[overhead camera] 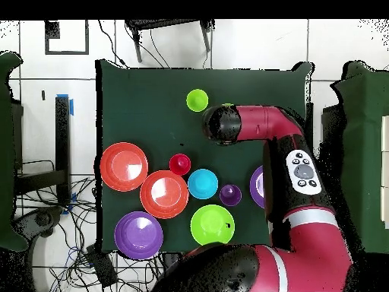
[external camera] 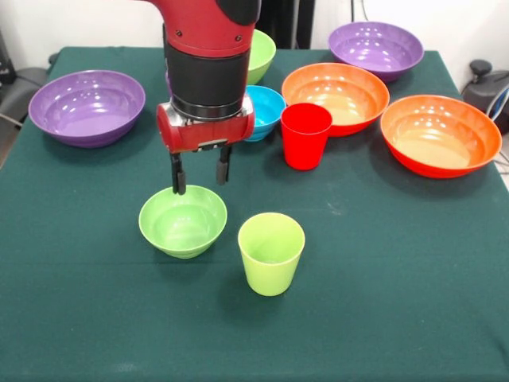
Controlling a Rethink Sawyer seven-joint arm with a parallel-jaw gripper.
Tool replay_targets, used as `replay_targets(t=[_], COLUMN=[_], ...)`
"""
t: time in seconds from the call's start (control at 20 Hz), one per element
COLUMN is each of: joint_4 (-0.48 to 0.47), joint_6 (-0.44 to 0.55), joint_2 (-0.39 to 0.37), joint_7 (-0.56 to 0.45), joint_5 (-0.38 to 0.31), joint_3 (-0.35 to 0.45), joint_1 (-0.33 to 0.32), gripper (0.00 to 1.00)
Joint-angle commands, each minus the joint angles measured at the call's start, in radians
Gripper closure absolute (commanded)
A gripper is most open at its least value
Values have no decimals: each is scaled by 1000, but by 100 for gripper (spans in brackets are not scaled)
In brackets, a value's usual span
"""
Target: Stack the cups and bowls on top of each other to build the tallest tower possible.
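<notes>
I see the pincer [external camera: 200, 177] hanging open over the far rim of the small green bowl [external camera: 183, 221], fingers spread and holding nothing; one fingertip sits at the bowl's rim, though I cannot tell whether it touches. In the front view the green cup [external camera: 271, 252] stands upright just beside that bowl, at its 4 o'clock, apart from it. The red cup [external camera: 305, 135] stands upright at 2 o'clock from the pincer, in front of an orange bowl [external camera: 336, 97]. The blue bowl [external camera: 265, 111] sits just left of the red cup, partly behind the arm [external camera: 208, 60]. A second orange bowl [external camera: 440, 135] lies at 3 o'clock on the green tabletop [external camera: 382, 263], one purple bowl [external camera: 87, 107] at 9 o'clock, another purple bowl [external camera: 376, 49] at the far edge. A larger green bowl [external camera: 262, 54] peeks from behind the arm. From overhead I also see the purple cup [overhead camera: 230, 195] beside the blue bowl. Nothing is stacked yet.
</notes>
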Motion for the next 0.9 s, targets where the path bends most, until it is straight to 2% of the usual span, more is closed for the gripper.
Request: replay_targets(t=[0.05, 0.9], joint_4=[-32, 7], joint_6=[61, 13], joint_2=[69, 60], joint_7=[-124, -58], joint_5=[-33, -24], joint_3=[77, 78], joint_1=[-8, 30], gripper=[0, 0])
